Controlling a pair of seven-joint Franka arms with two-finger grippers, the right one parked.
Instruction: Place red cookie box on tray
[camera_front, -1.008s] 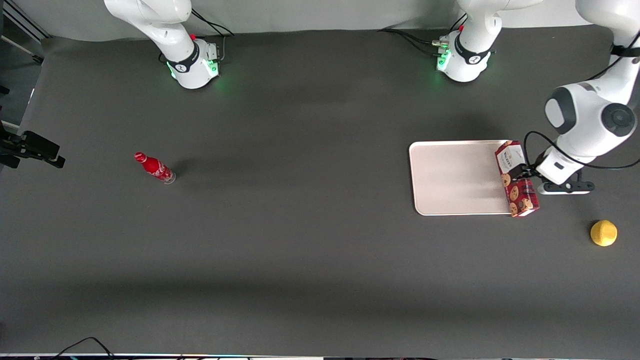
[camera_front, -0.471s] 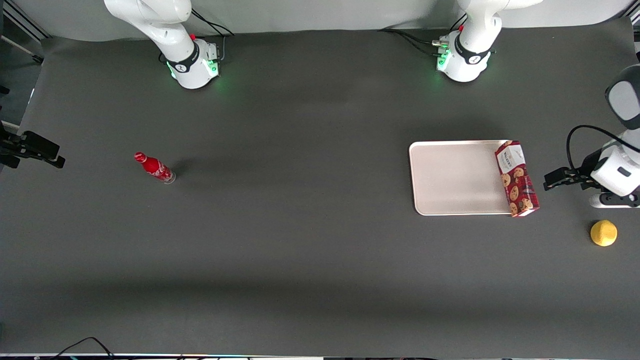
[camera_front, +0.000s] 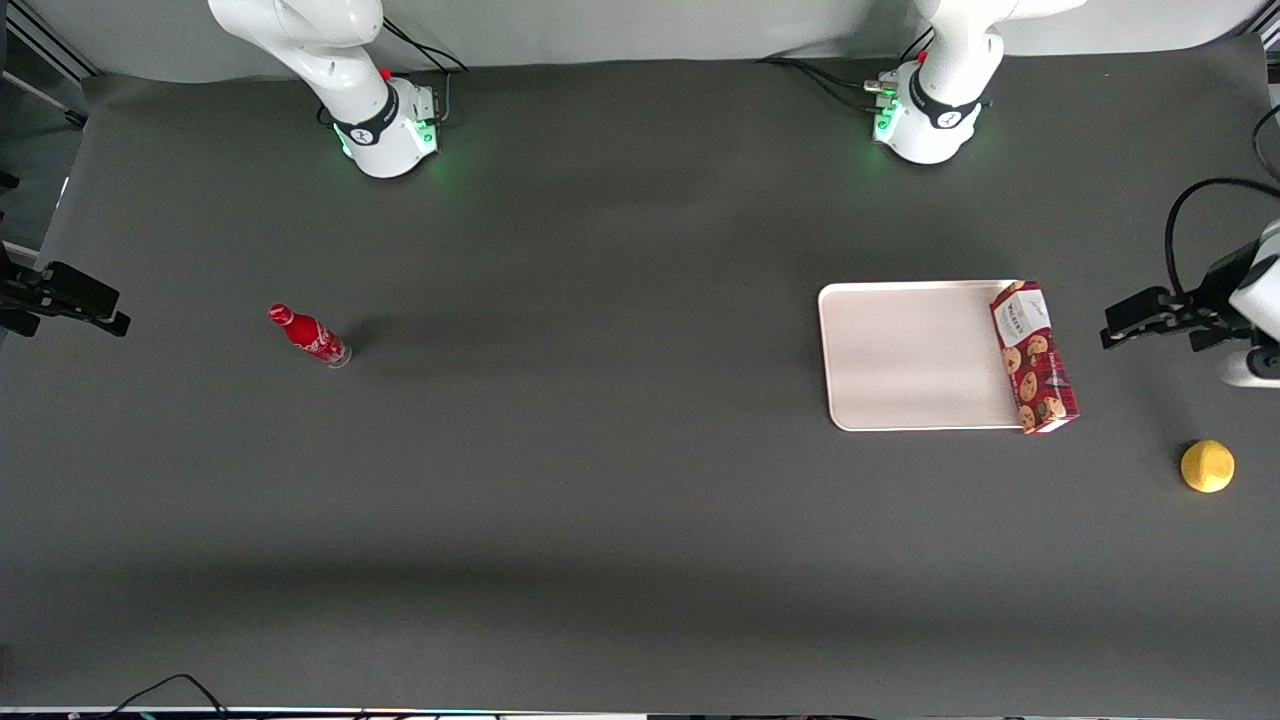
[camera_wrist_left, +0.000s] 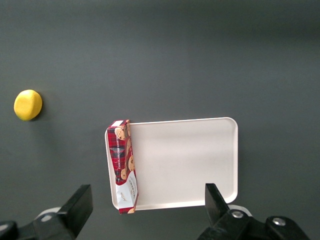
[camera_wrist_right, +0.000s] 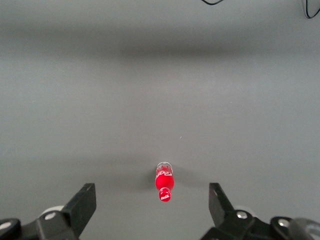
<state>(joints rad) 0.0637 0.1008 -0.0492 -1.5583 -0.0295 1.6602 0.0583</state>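
The red cookie box (camera_front: 1035, 357) stands on its long narrow side along the short rim of the cream tray (camera_front: 905, 350), at the edge toward the working arm's end of the table. Its end nearer the front camera slightly overhangs the tray's corner. My left gripper (camera_front: 1125, 322) hangs open, apart from the box, farther toward the working arm's end. In the left wrist view the box (camera_wrist_left: 124, 165) and tray (camera_wrist_left: 190, 160) lie well below the open gripper (camera_wrist_left: 147, 200); nothing is between the fingers.
A yellow round fruit (camera_front: 1207, 466) lies on the mat nearer the front camera than the gripper, also seen from the wrist as a yellow fruit (camera_wrist_left: 27, 105). A small red bottle (camera_front: 308, 335) stands toward the parked arm's end.
The gripper has let go of the cookie box, opened, and drawn away toward the working arm's end and upward. The box stays on the tray's edge.
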